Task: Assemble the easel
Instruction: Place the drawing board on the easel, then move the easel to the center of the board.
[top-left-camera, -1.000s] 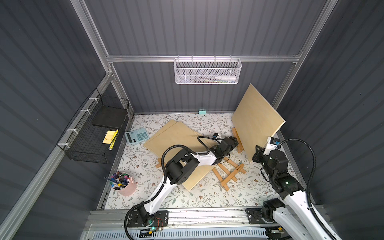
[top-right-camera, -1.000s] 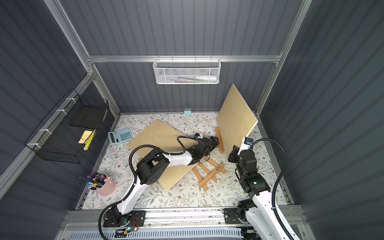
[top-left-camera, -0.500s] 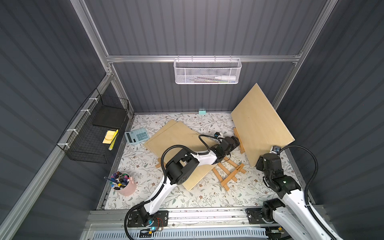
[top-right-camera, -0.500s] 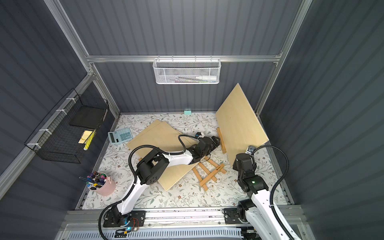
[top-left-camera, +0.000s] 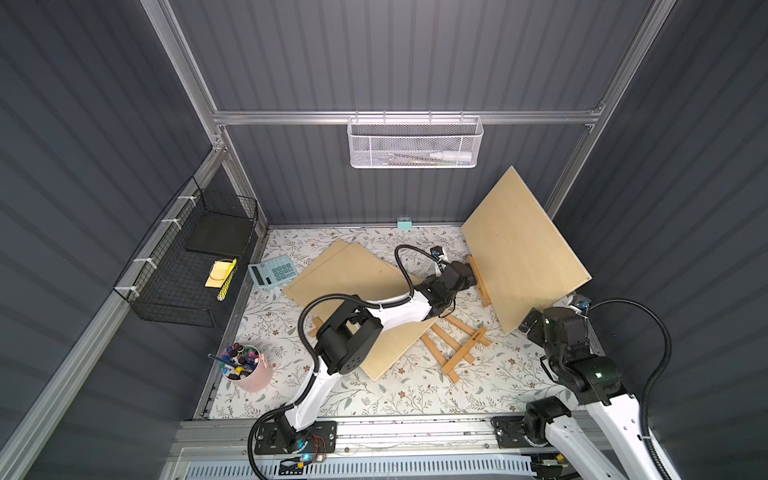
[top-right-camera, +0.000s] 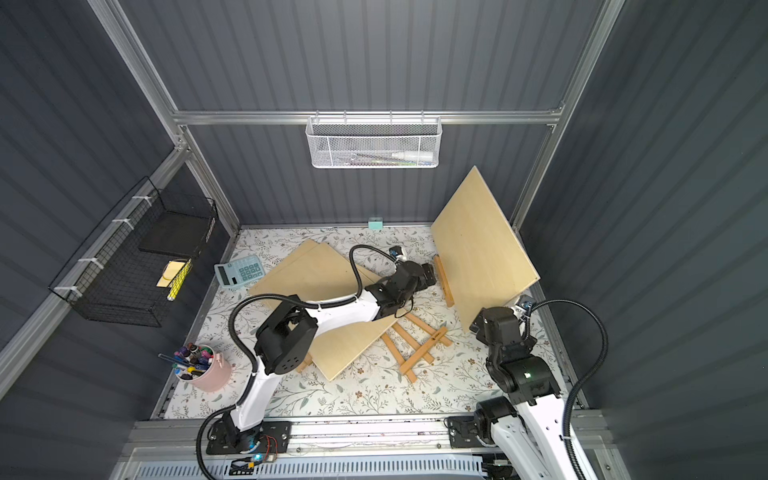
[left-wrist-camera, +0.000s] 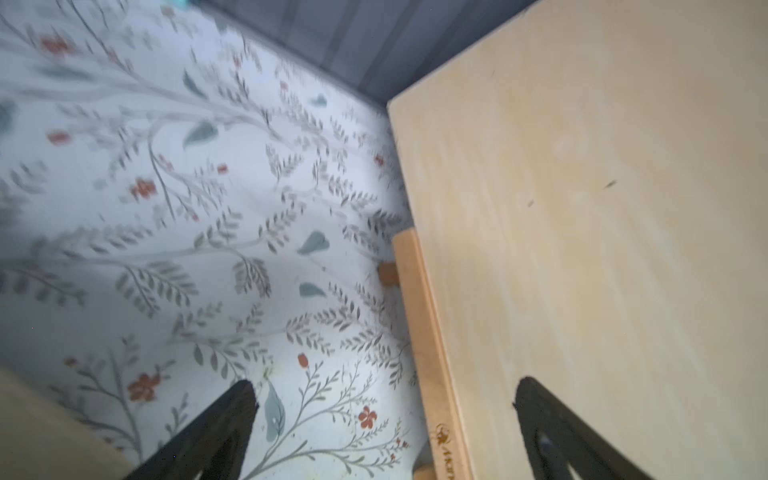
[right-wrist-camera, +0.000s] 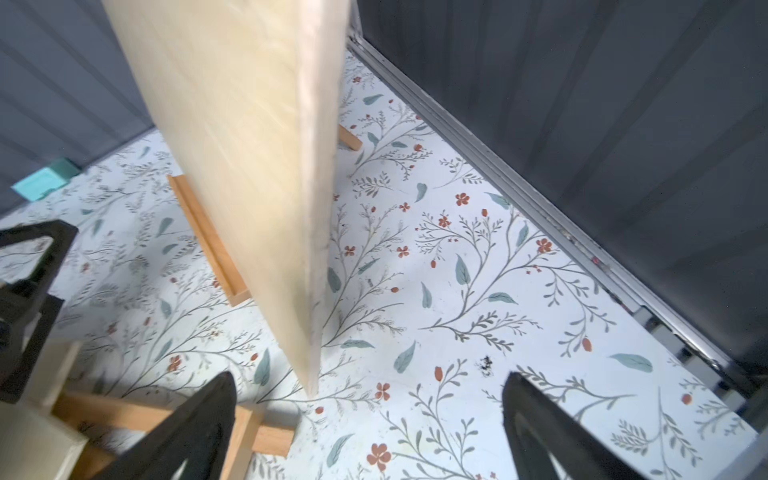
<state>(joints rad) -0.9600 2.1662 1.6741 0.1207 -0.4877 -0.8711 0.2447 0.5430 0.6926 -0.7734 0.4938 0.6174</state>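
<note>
Right hand is spread wide, the tilted board just ahead, untouched. Left hand is spread too, facing the board's ledge. Easel frame lies flat on the bench beside the right hand.

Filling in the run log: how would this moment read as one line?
board: tilted, on ledge | left end effector: open, at ledge | right end effector: open, by board corner

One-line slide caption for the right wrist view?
Open right claw before the edge of the leaning wooden board, floral mat beneath.
</note>
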